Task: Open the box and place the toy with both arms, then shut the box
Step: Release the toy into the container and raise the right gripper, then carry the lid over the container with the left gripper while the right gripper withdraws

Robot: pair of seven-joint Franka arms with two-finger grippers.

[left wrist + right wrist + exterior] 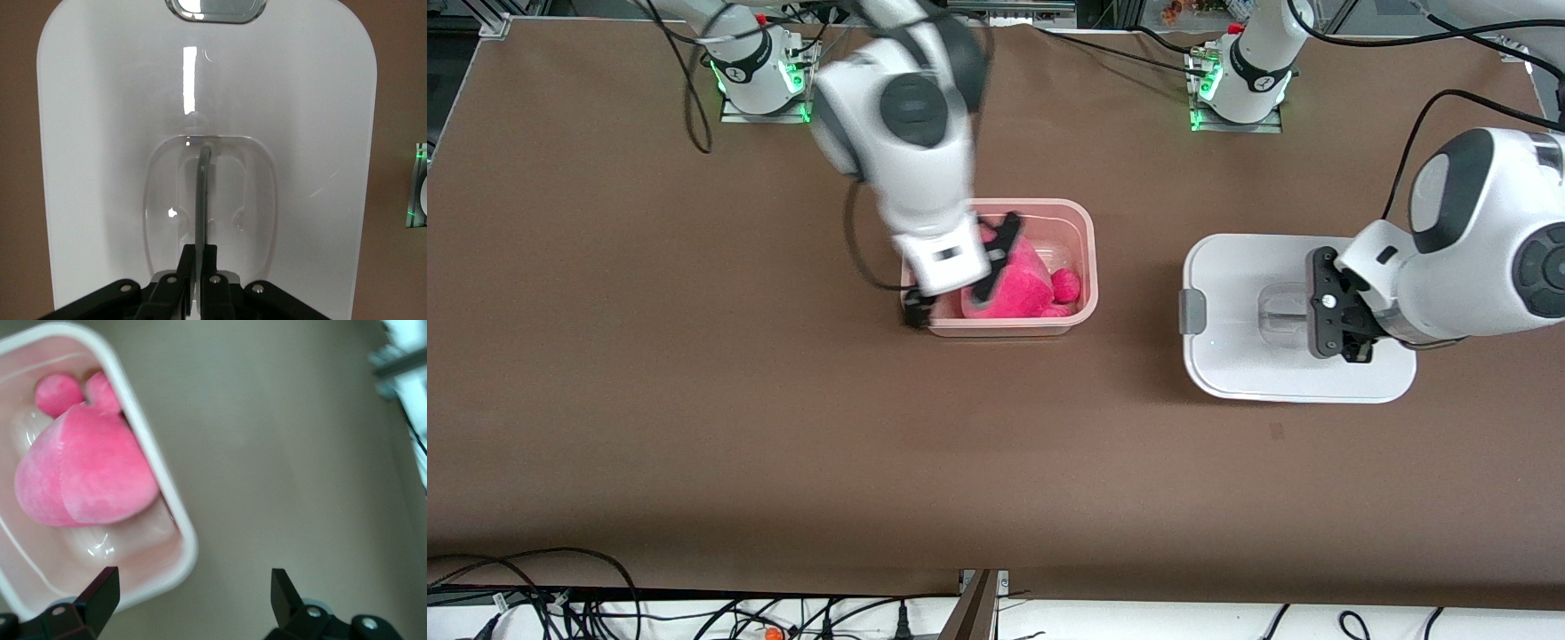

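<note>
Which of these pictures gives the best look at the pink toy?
The right wrist view: the toy fills much of it, lying in the tub, nothing covering it. In the front view the right arm hides part of the toy. The left wrist view shows only the lid.

Both arms (907, 169) are glossy white with dark grey joint discs and black cables. Bases glow green. Each black end effector (1343, 307) shows silver screws on its fingers.

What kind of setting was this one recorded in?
Most likely a robotics lab bench: two arm bases bolted along a brown table, loose cables along its nearer edge, and aluminium framing at a corner.
</note>
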